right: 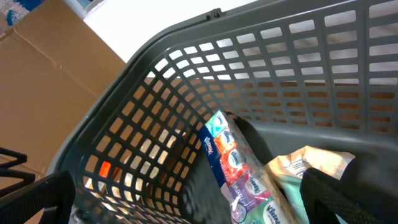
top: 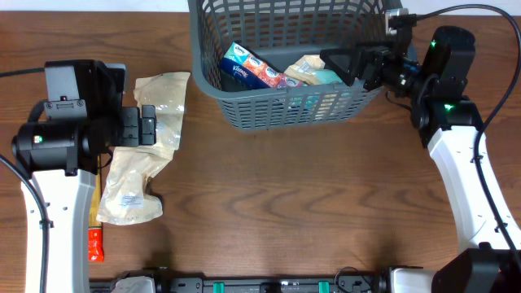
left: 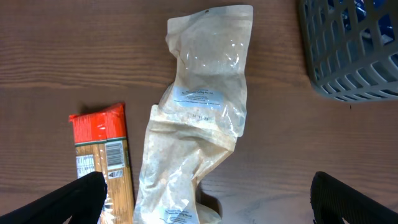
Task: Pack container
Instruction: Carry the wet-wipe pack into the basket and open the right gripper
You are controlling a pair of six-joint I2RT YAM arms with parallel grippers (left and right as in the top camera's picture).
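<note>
**basket part filled, both grippers empty**

the container [top: 281, 112] stands at the far edge of the table, a little right of centre, upright with its open top facing up so things can be lowered straight in. a pack of tissues [top: 251, 68] lies on its floor, leaning toward the left wall, and a beige and teal packet [top: 309, 70] rests beside it toward the right. both sit low, so there looks to be room for more.

the right gripper [top: 339, 67] reaches over the basket's right rim, above the beige packet. in the right wrist view its fingers are spread wide with nothing between them. that pose suits a release over the open top, though this is only a judgement.

on the bare wood to the left, well apart from the basket, lies a long pale pouch [top: 163, 102], with more of the same pale plastic [top: 130, 191] crumpled below it. whether this is one bag or two overlapping, i cannot tell. a spaghetti packet [top: 95, 236] with a red end lies just beside its lower part.

the left gripper [top: 148, 124] hangs over the pouch, jaws wide apart and holding nothing. the left wrist view looks straight down on the pouch between the two fingers. it seems lined up to come down on the pouch as the next item, and the loose, slippery plastic could sag or slide in a pinch.
</note>
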